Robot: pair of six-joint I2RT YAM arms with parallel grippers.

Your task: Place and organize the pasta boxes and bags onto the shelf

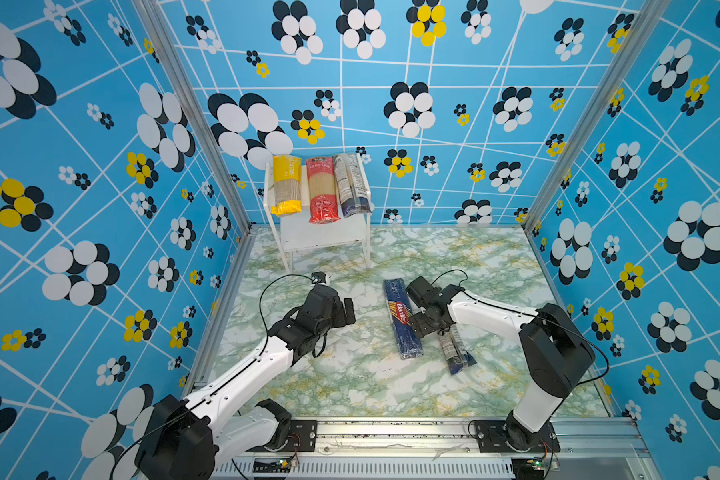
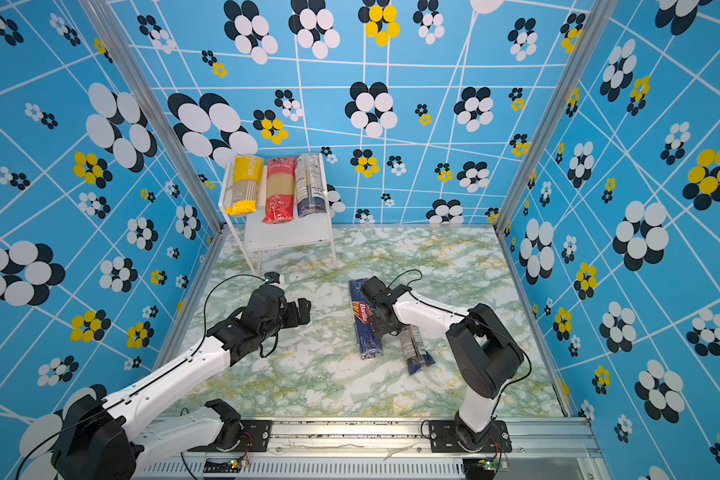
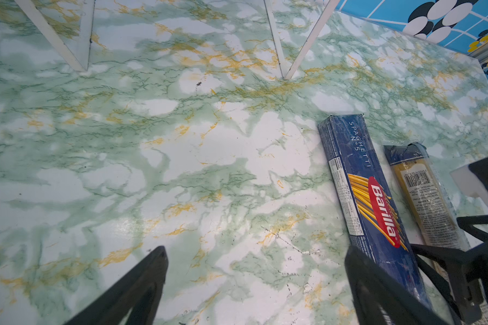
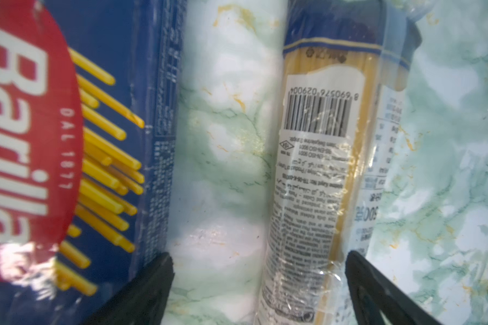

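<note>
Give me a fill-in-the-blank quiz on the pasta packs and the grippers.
1. The shelf has ___ packs on its top board.
2. There, the red bag lies between the text-covered bag and the ___ one.
3. The blue box on the table reads ___.
4. The right gripper has ___ fingers either side of the clear bag.
Missing words: three; yellow; Barilla; open.

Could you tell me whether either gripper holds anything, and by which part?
Nothing held: left gripper and right gripper are open, the right around the clear bag.
</note>
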